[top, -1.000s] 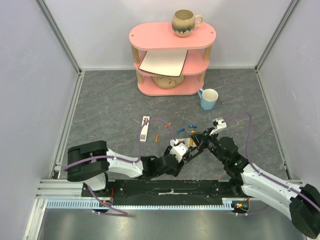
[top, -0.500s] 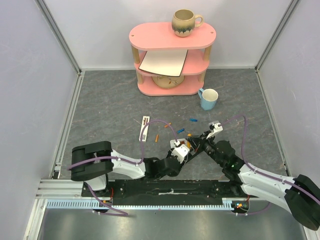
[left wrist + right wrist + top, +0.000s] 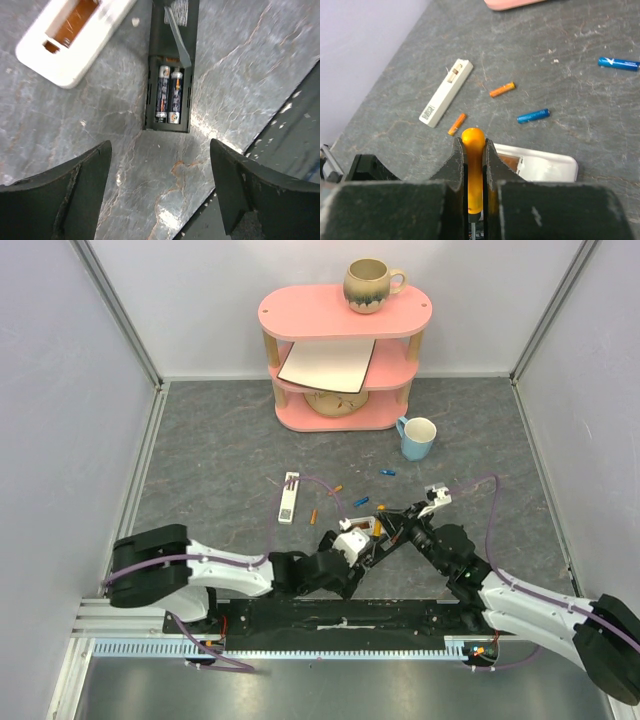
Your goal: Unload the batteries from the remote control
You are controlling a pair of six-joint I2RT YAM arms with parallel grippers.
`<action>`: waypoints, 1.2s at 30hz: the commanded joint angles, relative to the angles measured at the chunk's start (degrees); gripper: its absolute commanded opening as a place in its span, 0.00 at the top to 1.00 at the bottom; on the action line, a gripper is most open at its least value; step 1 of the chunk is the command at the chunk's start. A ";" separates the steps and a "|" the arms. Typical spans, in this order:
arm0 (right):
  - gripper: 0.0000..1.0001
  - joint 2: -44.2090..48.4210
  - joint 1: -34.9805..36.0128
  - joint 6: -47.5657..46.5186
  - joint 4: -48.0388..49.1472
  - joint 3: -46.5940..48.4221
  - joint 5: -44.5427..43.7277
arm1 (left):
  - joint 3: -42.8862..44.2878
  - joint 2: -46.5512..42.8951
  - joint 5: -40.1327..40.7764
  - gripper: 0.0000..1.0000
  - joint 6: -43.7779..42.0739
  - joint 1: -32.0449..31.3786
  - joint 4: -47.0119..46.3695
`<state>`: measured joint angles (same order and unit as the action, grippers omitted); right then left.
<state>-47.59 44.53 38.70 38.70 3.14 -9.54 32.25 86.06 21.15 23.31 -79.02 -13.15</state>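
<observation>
Black remote (image 3: pixel 169 126) lies just ahead of the spread left claw (image 3: pixel 159 146); its batteries (image 3: pixel 167 95) run lengthwise straight away. Right claw (image 3: pixel 473 146) pinches a screwdriver (image 3: pixel 473 134).

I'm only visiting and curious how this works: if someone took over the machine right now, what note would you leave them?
Left gripper: open, empty, hovering over the black remote.
Right gripper: shut on the orange screwdriver.
Things: two dark batteries sit in the black remote's open bay; two orange batteries and two blue batteries lie loose on the table; a white remote nearby has an empty bay.
Done: four cells out. Left: lift the last two from the black remote.
</observation>
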 commanded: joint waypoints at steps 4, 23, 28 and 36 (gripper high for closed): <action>1.00 6.45 0.29 3.31 -0.64 2.14 0.22 | 1.15 -14.06 -16.28 0.15 1.47 8.61 -0.55; 1.00 8.31 0.38 11.31 7.36 2.93 8.31 | 4.31 -7.05 -38.99 0.32 4.20 20.22 -15.06; 1.00 6.73 0.47 11.57 5.87 3.80 9.45 | 4.40 -8.71 -38.73 0.96 3.50 20.84 -14.72; 0.56 5.23 0.38 5.96 -5.71 10.47 11.38 | 4.14 -16.18 -34.42 0.98 -0.19 22.07 -0.49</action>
<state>-42.13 44.60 48.05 39.97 7.79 -0.78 34.44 74.83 -16.19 26.48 -57.91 -19.46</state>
